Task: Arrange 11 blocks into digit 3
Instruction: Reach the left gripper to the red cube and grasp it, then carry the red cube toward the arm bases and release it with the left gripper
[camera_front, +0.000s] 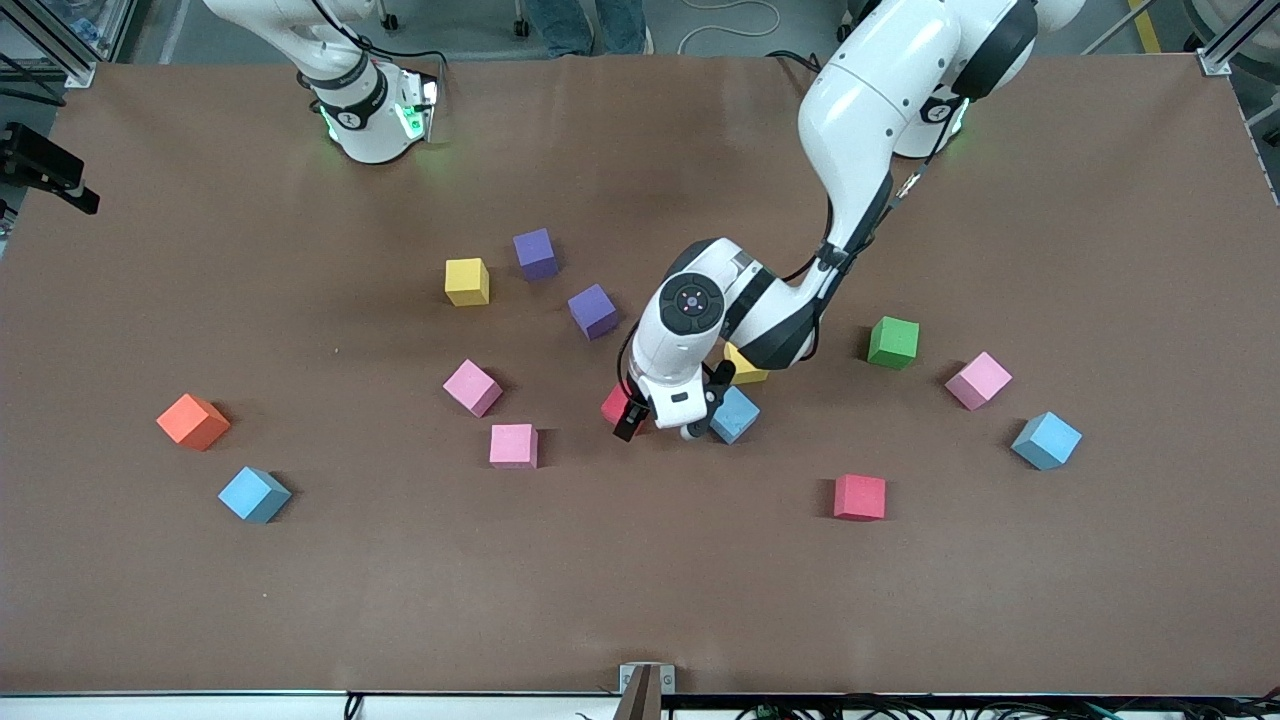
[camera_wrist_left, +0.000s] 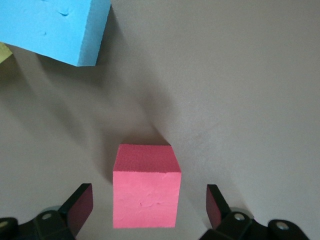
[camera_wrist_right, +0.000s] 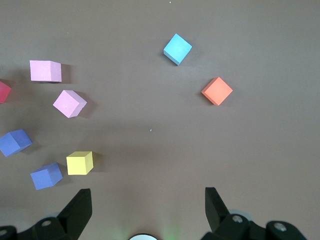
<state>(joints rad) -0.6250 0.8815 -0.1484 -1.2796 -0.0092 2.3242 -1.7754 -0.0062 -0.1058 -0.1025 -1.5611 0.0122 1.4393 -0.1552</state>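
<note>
- Left gripper (camera_wrist_left: 147, 210) is hanging low over the middle of the table, jaws spread wide, holding nothing; a red block (camera_wrist_left: 146, 192) is sitting on the table between its fingers (camera_wrist_left: 80, 207), touching neither.
- In the front view that red block (camera_front: 617, 404) is mostly hidden under the left wrist; a light blue block (camera_front: 735, 414) is lying just beside it, and a yellow block (camera_front: 745, 367) is peeking out by the arm.
- Right gripper (camera_wrist_right: 147, 210) is waiting near its base, jaws wide, holding nothing.
- Blocks are lying scattered, none touching, no digit formed: second yellow block (camera_front: 467, 281), two purple blocks (camera_front: 535, 253) (camera_front: 593, 311), pink blocks (camera_front: 472, 387) (camera_front: 513, 446) (camera_front: 979, 380), green block (camera_front: 893, 342), second red block (camera_front: 860, 497).
- Orange cube (camera_front: 193, 421) and two more blue cubes (camera_front: 254, 494) (camera_front: 1046, 440) are sitting toward the table ends.
- Table (camera_front: 640, 600) is showing a matte brown surface; grey floor, cables and metal frame posts are edging it.
</note>
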